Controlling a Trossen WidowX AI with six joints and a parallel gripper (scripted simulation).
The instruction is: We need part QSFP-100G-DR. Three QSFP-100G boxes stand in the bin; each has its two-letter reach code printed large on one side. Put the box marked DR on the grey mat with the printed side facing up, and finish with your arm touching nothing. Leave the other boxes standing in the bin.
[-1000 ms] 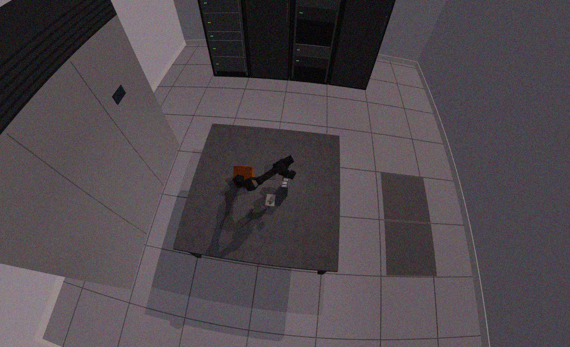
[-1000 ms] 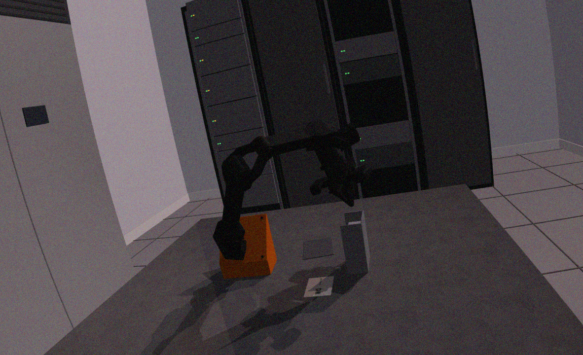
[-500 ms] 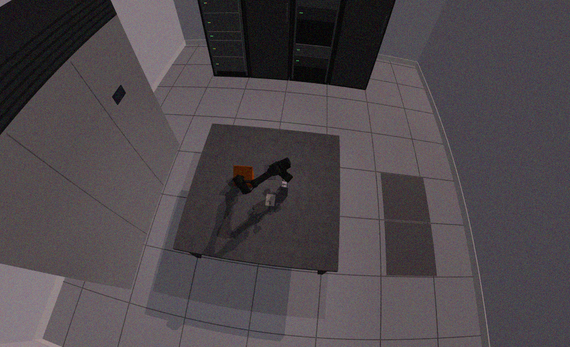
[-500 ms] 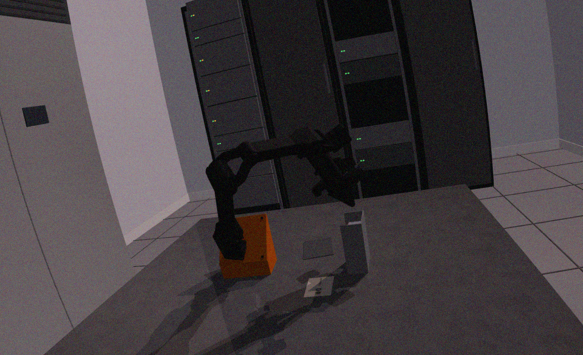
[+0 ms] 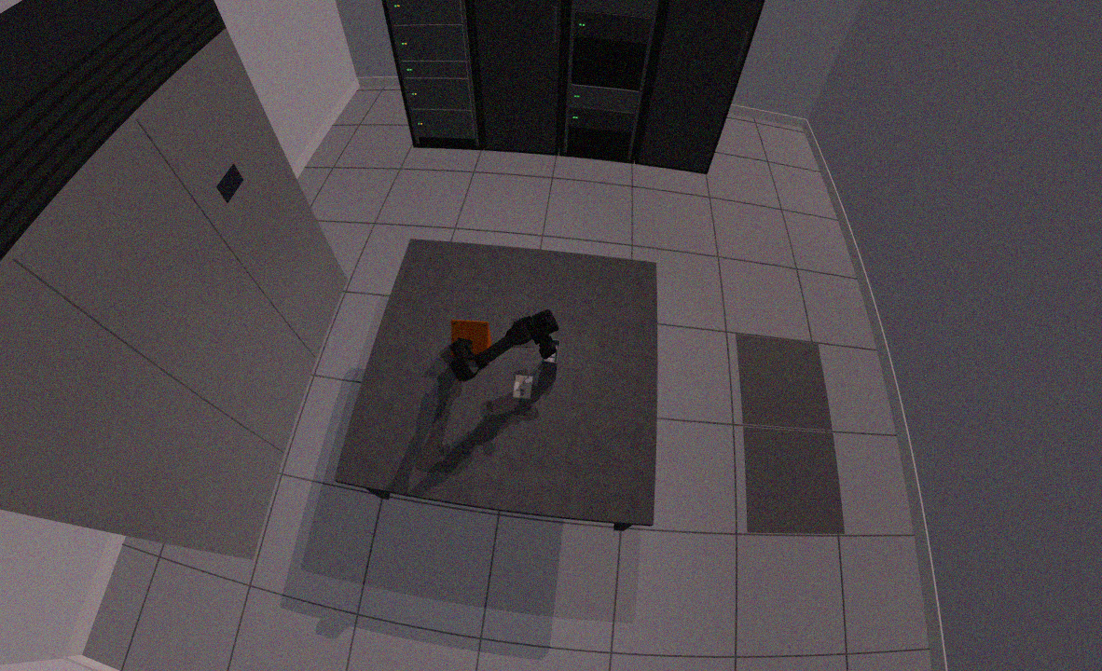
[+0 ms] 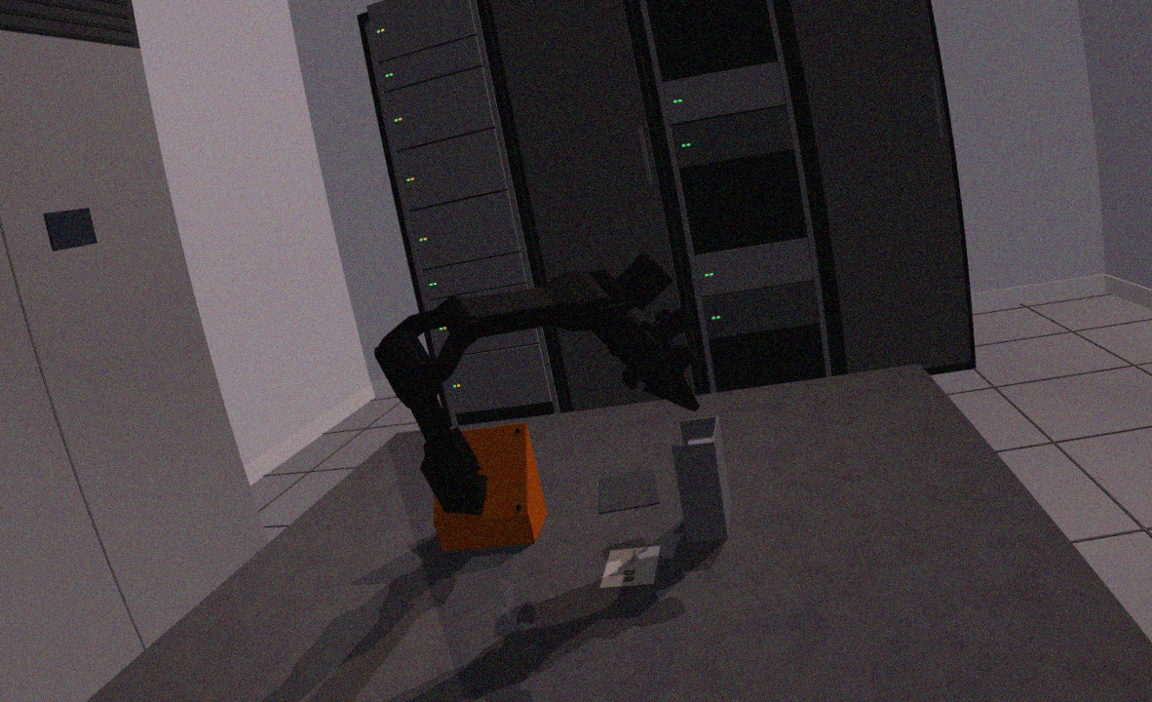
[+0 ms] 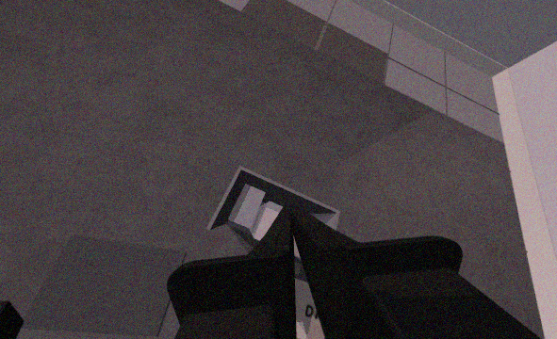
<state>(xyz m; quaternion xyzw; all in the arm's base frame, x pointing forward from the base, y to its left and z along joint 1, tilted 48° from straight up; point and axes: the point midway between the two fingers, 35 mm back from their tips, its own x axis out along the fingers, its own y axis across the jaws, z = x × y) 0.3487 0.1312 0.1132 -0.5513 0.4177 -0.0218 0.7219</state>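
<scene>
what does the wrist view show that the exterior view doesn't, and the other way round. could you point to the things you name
Only the wrist view: two separate pale box tops (image 7: 252, 202) inside the bin. The exterior view shows just a pale sliver in there.

Only the exterior view: the orange block (image 6: 513, 480), the server racks (image 6: 576, 131), and the full DR print on the white card, where the wrist view shows a D and a bit of the next letter.

Both: the bin (image 6: 701, 492) (image 7: 287, 188), the grey mat (image 6: 628, 492) (image 7: 108, 287), the white card (image 6: 650, 560) (image 7: 304, 289) and the fingers (image 6: 677, 392), shut.
</scene>
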